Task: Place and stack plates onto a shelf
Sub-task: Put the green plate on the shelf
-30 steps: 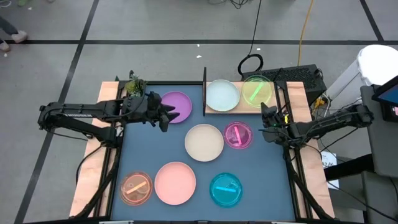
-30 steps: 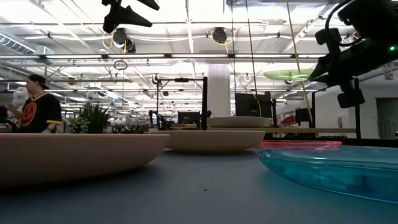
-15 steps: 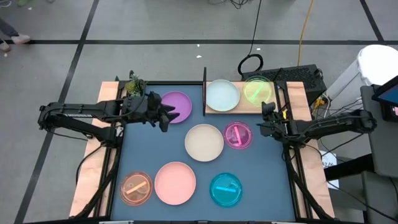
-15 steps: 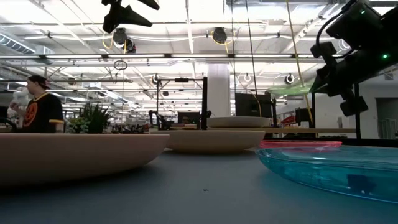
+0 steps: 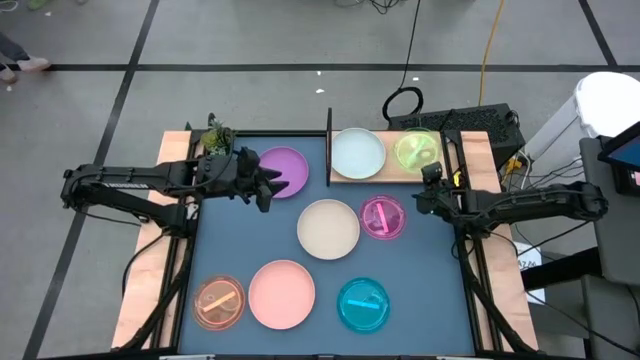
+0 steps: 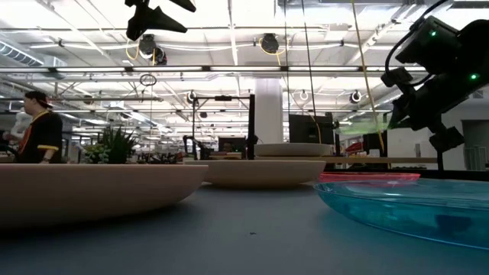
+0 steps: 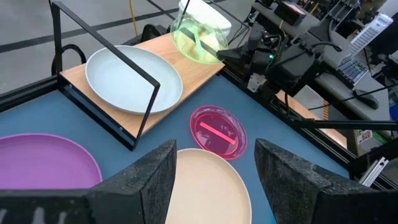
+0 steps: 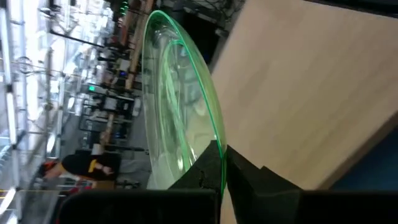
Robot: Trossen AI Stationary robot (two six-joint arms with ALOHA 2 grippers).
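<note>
right gripper (image 5: 432,172): my jaws pinch green dish (image 5: 415,151) rim
change: dish lowered toward shelf (image 5: 385,172)
task: release next

no legible text, distant signs perhaps blurred

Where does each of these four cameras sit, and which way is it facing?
High view: above the table, facing straight down; both arms show, left gripper by the purple plate.
Low view: at tabletop height, facing level across; the right arm hangs in above the cyan dish.
Left wrist: faces the shelf past its open jaws.
Right wrist: its jaws pinch the green dish over the shelf.
Shared: both wrist views show the green dish.
</note>
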